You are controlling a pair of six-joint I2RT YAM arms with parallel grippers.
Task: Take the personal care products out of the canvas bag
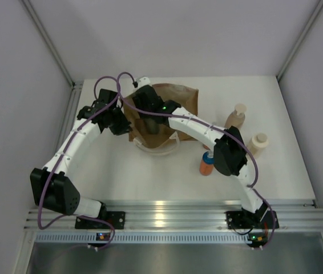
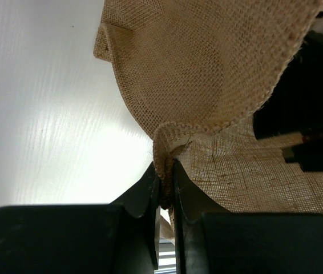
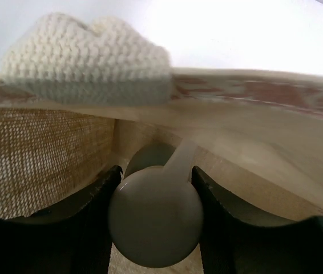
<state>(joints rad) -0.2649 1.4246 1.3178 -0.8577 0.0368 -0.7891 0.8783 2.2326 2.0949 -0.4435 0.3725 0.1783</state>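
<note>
The white table [image 1: 150,177] carries everything you see. On it the canvas bag [image 1: 184,100] lies with both arms meeting at it: your left gripper [image 2: 164,174] sits at the bag's left edge and your right gripper [image 3: 156,171] is sunk into its mouth. In the left wrist view the left gripper is clenched, its two fingers pinching a fold of the bag's hemmed rim, and the woven cloth fans up and away ahead of the fingertips. In the right wrist view you are inside the bag. Burlap wall stands to the left of the fingers, a paler lining slopes off to the right, and a white rope handle [image 3: 87,57] drapes over the rim above and ahead of them. The right gripper grasps a pale-topped bottle [image 3: 156,222], with a finger pressed against each side of its rounded top; the body below that top is hidden. Three more bottles stand in plain view on the table, well apart to the right of the right gripper and beside its arm. The tan bottle [image 1: 237,116] is farthest back, the cream bottle [image 1: 258,143] farthest right, and the orange bottle [image 1: 207,164], blue-capped, is just beside the elbow.
</note>
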